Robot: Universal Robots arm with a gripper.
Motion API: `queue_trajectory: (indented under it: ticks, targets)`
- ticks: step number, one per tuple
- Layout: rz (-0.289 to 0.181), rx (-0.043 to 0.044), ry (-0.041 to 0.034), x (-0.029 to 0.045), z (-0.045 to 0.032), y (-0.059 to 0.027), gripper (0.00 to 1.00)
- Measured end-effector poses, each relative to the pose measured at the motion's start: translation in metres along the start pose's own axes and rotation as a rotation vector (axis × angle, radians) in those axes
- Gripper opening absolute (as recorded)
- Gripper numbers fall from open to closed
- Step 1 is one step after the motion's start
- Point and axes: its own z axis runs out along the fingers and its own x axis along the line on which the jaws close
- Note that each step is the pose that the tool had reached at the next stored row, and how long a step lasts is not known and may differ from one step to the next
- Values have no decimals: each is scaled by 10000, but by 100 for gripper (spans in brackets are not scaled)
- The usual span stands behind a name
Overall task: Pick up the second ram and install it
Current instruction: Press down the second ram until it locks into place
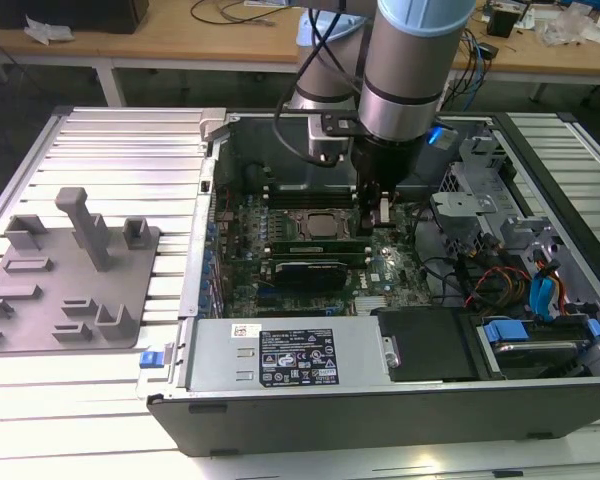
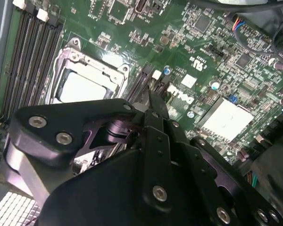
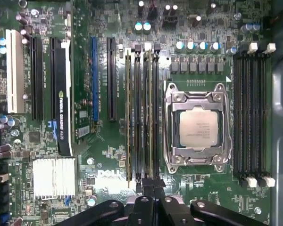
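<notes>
The second ram [image 3: 153, 117] is a thin green stick standing on edge in a slot next to the processor socket [image 3: 195, 125]. In the exterior view it runs as a green strip [image 1: 315, 246] below the socket. Another green stick [image 3: 129, 117] stands in the outer slot of the same bank. My gripper [image 3: 148, 184] is low over the motherboard at one end of this slot bank, fingers shut together with nothing between them. Its tip [image 2: 153, 101] points at the slot ends by a white clip [image 2: 156, 74]. I cannot tell whether it touches the ram. The arm reaches down into the open case [image 1: 373, 222].
A bank of empty black slots [image 3: 250, 108] lies beyond the socket. A graphics card [image 3: 61, 94] and a silver heat sink [image 3: 54, 176] sit on the other side. The case holds a power supply [image 1: 290, 355] and cabled drive bays [image 1: 500, 260]. A grey fixture [image 1: 70, 270] stands outside it.
</notes>
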Motion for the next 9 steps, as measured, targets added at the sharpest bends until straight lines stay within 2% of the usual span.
queue_trajectory:
  ticks: [3,4,7,9]
  targets:
    - [1,0,0,0,10,-1,8]
    - [0,0,1,-1,56,-1,8]
    - [-1,0,0,-56,84,1,8]
    - [-1,0,0,-56,117,1,8]
